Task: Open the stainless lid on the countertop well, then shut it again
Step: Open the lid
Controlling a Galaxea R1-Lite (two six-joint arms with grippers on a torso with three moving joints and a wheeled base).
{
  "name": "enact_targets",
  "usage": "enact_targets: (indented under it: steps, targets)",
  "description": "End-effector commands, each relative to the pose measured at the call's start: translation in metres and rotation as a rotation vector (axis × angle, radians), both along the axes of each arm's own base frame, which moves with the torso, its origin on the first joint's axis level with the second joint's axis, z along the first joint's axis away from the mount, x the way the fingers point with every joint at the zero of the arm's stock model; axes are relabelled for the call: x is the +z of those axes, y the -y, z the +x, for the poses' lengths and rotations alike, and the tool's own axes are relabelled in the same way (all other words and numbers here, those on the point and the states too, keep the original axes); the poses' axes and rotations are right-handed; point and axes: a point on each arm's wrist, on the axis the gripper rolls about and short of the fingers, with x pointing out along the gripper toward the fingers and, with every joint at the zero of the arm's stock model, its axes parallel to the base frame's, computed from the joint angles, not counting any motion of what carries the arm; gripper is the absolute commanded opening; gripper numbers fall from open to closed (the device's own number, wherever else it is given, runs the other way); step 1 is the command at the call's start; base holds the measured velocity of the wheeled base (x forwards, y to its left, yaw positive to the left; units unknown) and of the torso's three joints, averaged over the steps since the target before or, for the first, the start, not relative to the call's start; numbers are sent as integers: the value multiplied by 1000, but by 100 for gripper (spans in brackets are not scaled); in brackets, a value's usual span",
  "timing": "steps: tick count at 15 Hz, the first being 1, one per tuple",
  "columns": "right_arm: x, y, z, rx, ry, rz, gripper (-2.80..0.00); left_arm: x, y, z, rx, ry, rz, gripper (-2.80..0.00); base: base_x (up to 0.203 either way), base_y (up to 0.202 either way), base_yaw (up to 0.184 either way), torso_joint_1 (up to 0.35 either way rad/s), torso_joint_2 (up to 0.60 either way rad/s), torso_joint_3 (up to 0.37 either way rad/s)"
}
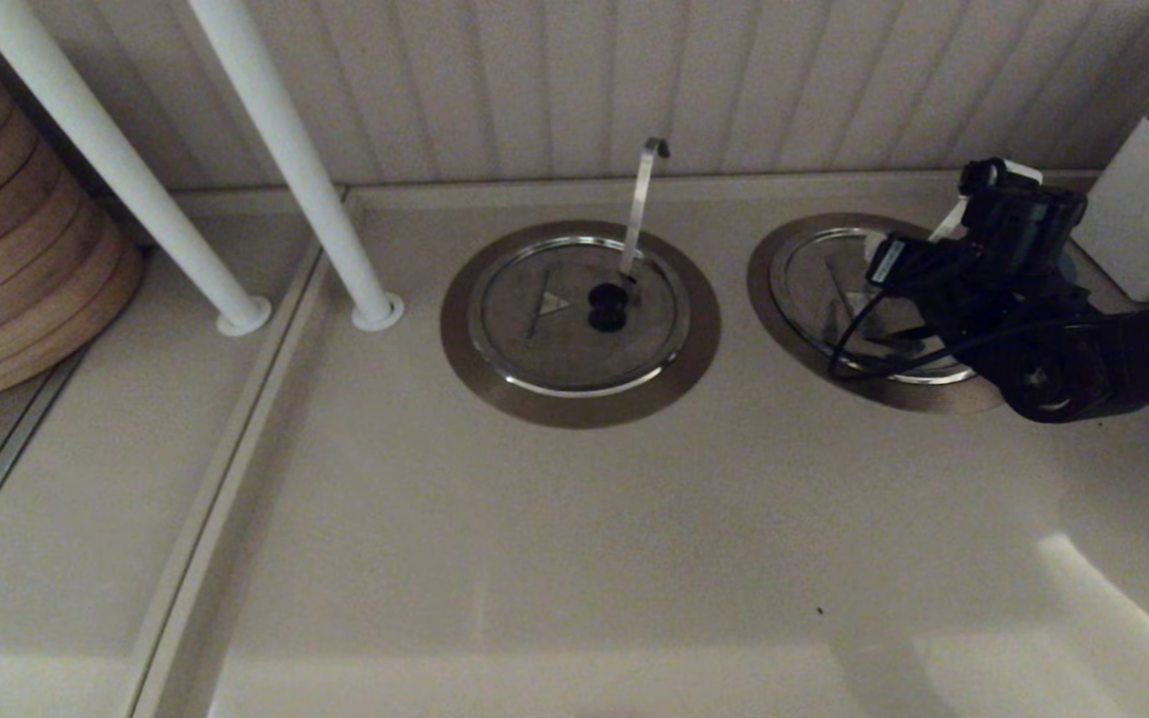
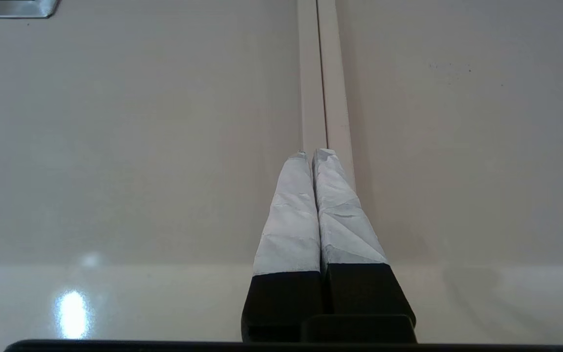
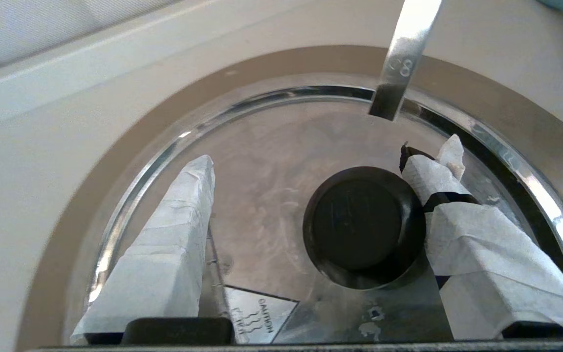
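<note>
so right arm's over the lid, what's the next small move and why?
Probably close the right gripper on the black knob. Its fingers sit open on either side of the knob, one already beside it, and the stainless lid sits flat in the countertop well.

The left hand (image 2: 313, 155), its 2 taped fingers (image 2: 289, 220) pressed together, hangs above the countertop seam (image 2: 321, 73).
</note>
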Motion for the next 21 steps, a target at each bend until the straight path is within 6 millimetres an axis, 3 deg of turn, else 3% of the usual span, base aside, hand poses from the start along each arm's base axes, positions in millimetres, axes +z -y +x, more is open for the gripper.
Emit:
enact_targets:
  steps: [1, 14, 21]
  targets:
    - [2, -5, -2, 11, 7, 3, 0, 0, 0, 0, 0, -1, -1, -280, 0, 0, 0, 0, 0, 0]
    - [25, -12, -17, 32, 77, 12, 0, 0, 0, 0, 0, -1, -1, -280, 0, 0, 0, 0, 0, 0]
    - [25, -17, -19, 44, 82, 14, 0, 0, 0, 0, 0, -1, -1, -280, 0, 0, 0, 0, 0, 0]
